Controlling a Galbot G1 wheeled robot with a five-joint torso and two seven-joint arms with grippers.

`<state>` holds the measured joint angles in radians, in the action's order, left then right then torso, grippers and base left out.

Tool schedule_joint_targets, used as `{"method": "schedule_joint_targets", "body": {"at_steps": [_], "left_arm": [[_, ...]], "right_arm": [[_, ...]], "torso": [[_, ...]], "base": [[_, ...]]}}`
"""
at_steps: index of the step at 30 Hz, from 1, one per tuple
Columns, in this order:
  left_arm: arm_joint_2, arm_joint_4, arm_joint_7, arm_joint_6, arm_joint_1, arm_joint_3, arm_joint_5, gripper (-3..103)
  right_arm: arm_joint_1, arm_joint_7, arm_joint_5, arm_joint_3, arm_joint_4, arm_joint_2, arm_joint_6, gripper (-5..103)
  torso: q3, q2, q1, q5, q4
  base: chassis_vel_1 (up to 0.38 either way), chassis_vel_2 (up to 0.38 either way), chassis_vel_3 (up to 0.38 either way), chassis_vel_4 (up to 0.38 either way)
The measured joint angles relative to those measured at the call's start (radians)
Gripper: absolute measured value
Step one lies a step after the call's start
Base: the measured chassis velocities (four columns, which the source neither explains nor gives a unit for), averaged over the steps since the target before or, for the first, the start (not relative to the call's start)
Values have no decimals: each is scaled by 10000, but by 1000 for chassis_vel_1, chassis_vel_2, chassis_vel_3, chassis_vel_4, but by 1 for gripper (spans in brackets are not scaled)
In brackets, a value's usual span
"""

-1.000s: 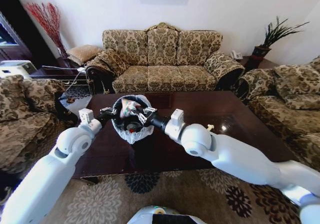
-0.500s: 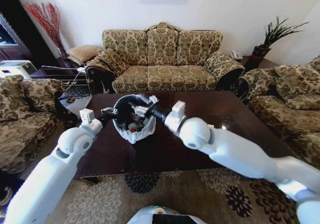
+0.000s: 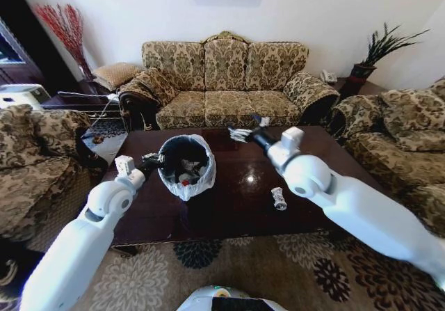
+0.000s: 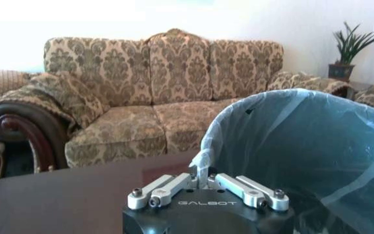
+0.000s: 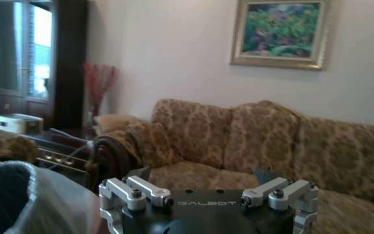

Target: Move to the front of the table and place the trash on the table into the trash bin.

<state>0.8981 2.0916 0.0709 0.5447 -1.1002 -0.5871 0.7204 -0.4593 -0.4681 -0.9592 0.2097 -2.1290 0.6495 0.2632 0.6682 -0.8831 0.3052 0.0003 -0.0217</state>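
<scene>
L gripper (image 3: 154, 161) has its fingers (image 4: 208, 176) pinched onto the liner edge of the trash bin (image 3: 186, 179), which stands on the desk (image 3: 229, 206) w/ some trash inside. R gripper (image 3: 243, 131) hangs above the far part of the desk, beside the bin & apart from it, fingers (image 5: 132, 192) spread wide, nothing in them. One clear plastic bottle (image 3: 278, 198) lies on its side on the desk, well apart from the bin, nearer the robot & under the R forearm; looks like the last scrap left. Risks: bottle is round & smooth, desk is glossy, so an off-centre pinch could squirt it away or roll it off the edge. L grip is on thin plastic only; any tug could pull the liner off the rim or tip the light bin. R arm's elbow could also clip the bin when reaching back.
</scene>
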Motion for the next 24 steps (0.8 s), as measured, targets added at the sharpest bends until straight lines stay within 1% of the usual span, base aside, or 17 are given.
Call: {"method": "schedule_joint_targets", "body": {"at_steps": [3, 4, 7, 8, 9, 10, 11, 12, 13, 14, 15, 17, 19, 20, 21, 23, 24], "left_arm": [[-58, 34, 5, -1, 41, -51, 2, 1], [-58, 34, 5, -1, 41, -51, 2, 1], [-248, 92, 240, -1, -10, -213, -3, 1], [-248, 92, 240, -1, -10, -213, -3, 1], [-298, 151, 290, 3, -82, -245, -2, 1], [-343, 253, 336, 35, -202, -295, 6, 1], [-355, 314, 374, 49, -298, -342, 8, 1], [-355, 314, 374, 49, -298, -342, 8, 1], [-354, 376, 390, 50, -404, -399, 4, 1], [-331, 424, 393, 43, -507, -456, -16, 1], [-331, 424, 393, 43, -507, -456, -16, 1], [-269, 464, 392, 26, -624, -503, -39, 1], [-200, 492, 381, -10, -689, -523, -61, 1], [-200, 492, 381, -10, -689, -523, -61, 1], [-183, 500, 377, -24, -691, -527, -66, 1], [-201, 565, 373, -41, -689, -539, -68, 1], [-201, 565, 373, -41, -689, -539, -68, 1]], "right_arm": [[-1285, -74, 152, -1399, -98, -27, 84, 100], [-1285, -74, 152, -1399, -98, -27, 84, 100], [-3326, 29, 261, -3684, -573, 79, 274, 100], [-3326, 29, 261, -3684, -573, 79, 274, 100], [-4084, 148, 263, -4425, -774, 132, 350, 100], [-4993, 349, 273, -5414, -988, 221, 451, 100], [-5743, 557, 356, -6169, -1139, 325, 514, 100], [-5743, 557, 356, -6169, -1139, 325, 514, 100], [-6599, 838, 563, -6800, -1249, 477, 553, 100], [-7456, 1069, 1011, -7184, -1286, 720, 529, 100], [-7456, 1069, 1011, -7184, -1286, 720, 529, 100], [-8332, 1259, 1777, -7317, -1220, 1167, 347, 100], [-8970, 1449, 2507, -7251, -829, 1923, 163, 100], [-8970, 1449, 2507, -7251, -829, 1923, 163, 100], [-9111, 1509, 2818, -7174, -535, 2324, 104, 100], [-9103, 1646, 3033, -7095, 96, 2946, 170, 100], [-9103, 1646, 3033, -7095, 96, 2946, 170, 100]], "torso": [[0, 0, 0, -2, 0], [0, 0, 0, -2, 0], [-1, 0, 0, -4, -4], [-1, 0, 0, -4, -4], [0, 0, 0, 0, -4], [0, 0, 0, -1, -3], [-1, -1, 0, -6, -1], [-1, -1, 0, -6, -1], [-2, -1, -2, -7, 2], [-2, -1, -3, -1, 4], [-2, -1, -3, -1, 4], [-2, -1, -3, -1, 3], [-1, -1, -3, -3, 0], [-1, -1, -3, -3, 0], [-1, -1, -3, -3, -3], [-1, -1, -2, -5, -3], [-1, -1, -2, -5, -3]], "base": [[0, 0, 0, 0], [0, 0, 0, 0], [0, 0, 0, 0], [0, 0, 0, 0], [0, 0, 0, 0], [0, 0, 0, 0], [0, 0, 0, 0], [0, 0, 0, 0], [0, 0, 0, 0], [0, 0, 0, 0], [0, 0, 0, 0], [0, 0, 0, 0], [0, 0, 0, 0], [0, 0, 0, 0], [0, 0, 0, 0], [0, 0, 0, 0], [0, 0, 0, 0]]}}
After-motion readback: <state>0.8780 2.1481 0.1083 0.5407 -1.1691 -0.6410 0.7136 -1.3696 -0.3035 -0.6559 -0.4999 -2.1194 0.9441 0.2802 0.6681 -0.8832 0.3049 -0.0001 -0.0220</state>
